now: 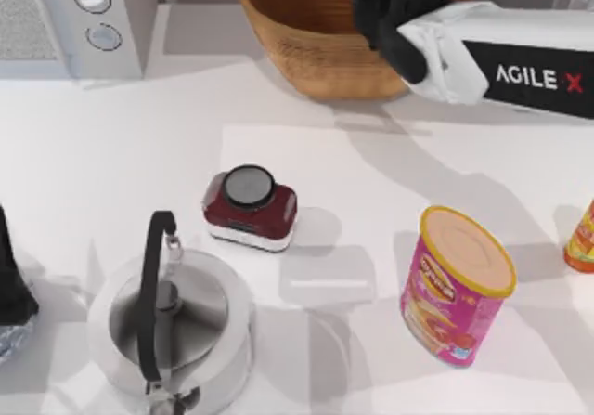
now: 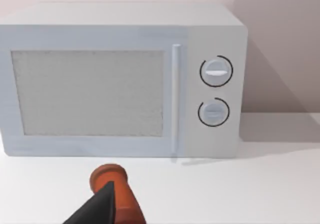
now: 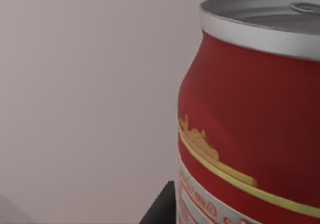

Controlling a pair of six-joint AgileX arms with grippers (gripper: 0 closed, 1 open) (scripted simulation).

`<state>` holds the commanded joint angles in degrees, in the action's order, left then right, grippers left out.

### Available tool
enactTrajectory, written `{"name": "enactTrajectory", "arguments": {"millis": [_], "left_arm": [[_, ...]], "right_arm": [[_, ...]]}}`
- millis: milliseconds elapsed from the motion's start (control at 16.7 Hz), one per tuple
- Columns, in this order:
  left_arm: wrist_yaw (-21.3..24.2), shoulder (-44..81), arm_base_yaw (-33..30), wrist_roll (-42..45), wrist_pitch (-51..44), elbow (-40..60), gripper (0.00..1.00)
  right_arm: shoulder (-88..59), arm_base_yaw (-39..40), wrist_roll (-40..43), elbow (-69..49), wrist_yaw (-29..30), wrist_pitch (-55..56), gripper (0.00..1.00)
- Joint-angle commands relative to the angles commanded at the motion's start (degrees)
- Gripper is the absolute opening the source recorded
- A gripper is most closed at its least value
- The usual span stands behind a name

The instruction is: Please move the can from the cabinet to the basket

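The red can (image 3: 250, 108) with its silver top looms close in the right wrist view, against a plain wall, with a dark fingertip (image 3: 160, 211) at its base. My right gripper (image 1: 385, 16) hangs over the right part of the wicker basket (image 1: 297, 53) at the back of the table, shut on the can; in the top view the arm covers the can. The cabinet is out of view. My left arm (image 1: 9, 285) is parked at the table's left edge, and its dark finger (image 2: 95, 209) shows in the left wrist view.
A white microwave (image 1: 74, 16) stands at the back left. A steel kettle (image 1: 172, 317) sits front left, a bottle of dark red ink with a round black cap mid-table, a pink canister (image 1: 455, 285) front right, an orange-yellow container (image 1: 582, 239) at the right edge. An orange-red cylinder (image 2: 115, 191) lies by the left finger.
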<state>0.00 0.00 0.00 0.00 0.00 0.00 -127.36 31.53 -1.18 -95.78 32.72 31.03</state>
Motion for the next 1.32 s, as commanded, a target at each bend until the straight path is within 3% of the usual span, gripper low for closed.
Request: {"name": "enactTrajectory", "arguments": {"millis": [1020,1320], "left_arm": [[0.00,0.00,0.00,0.00,0.00,0.00,1.00],[0.00,0.00,0.00,0.00,0.00,0.00,1.00]], "right_arm": [[-5.13,-1.36,0.07,-6.32,-1.29,-1.14,0.00],[-5.13,-1.36,0.07,-6.32,-1.29,-1.14,0.38]]}}
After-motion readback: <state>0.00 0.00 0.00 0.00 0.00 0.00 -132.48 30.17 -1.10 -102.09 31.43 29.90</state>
